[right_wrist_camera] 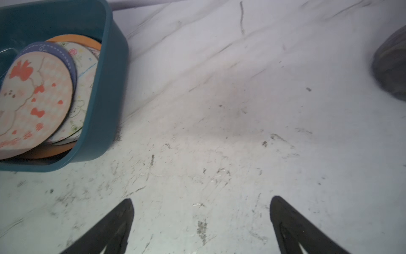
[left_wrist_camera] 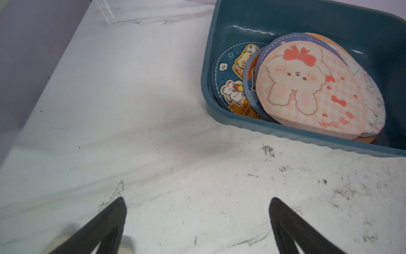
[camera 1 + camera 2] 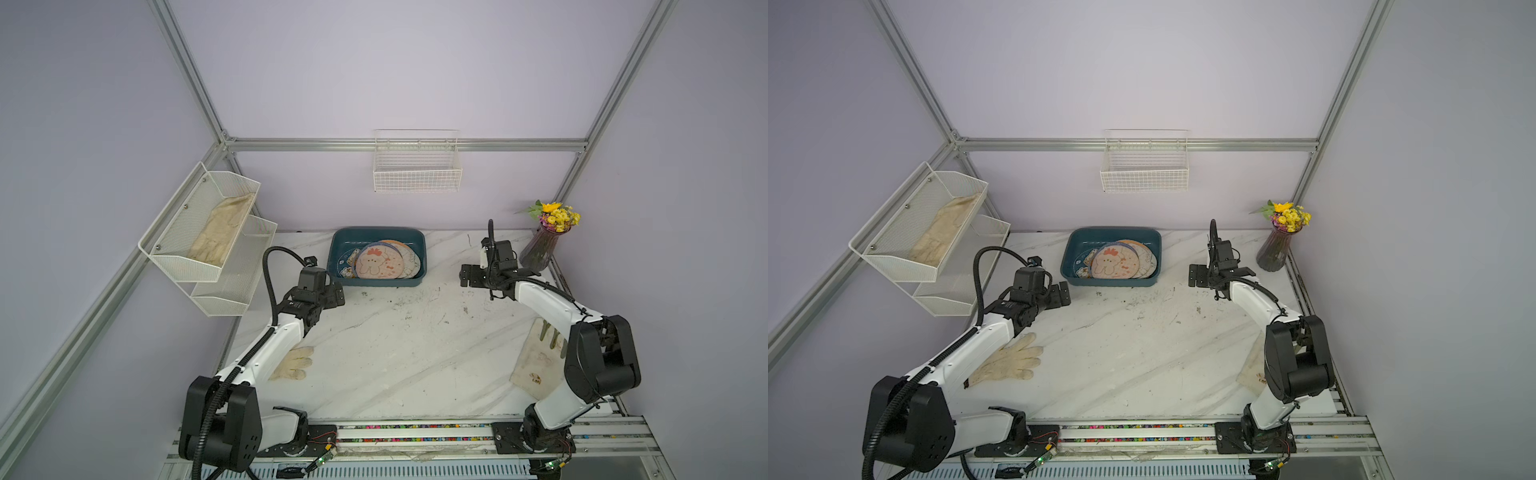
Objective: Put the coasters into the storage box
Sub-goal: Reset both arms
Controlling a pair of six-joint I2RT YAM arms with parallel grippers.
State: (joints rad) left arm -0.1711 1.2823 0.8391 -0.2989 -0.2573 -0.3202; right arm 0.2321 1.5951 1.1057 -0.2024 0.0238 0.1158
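Note:
The teal storage box [image 3: 376,230] [image 3: 1115,230] stands at the back middle of the marble table. Several coasters lie overlapped inside it; the top one is pink with a cartoon bunny [image 3: 376,264] [image 3: 1113,262] [image 2: 307,88] [image 1: 33,94]. A blue animal-print coaster [image 2: 230,72] and an orange one [image 1: 72,39] peek out beneath. My left gripper [image 3: 336,296] [image 2: 197,201] hovers open and empty over bare table, just off the box's front left corner. Open and empty too, my right gripper [image 3: 467,276] [image 1: 201,200] hangs to the right of the box wall [image 1: 105,88].
A cream glove [image 3: 293,363] lies beside the left arm, a flat cream item under the right arm. A vase of flowers [image 3: 540,249] stands at the back right corner. White wire baskets hang on the back wall [image 3: 417,174] and the left wall [image 3: 208,232].

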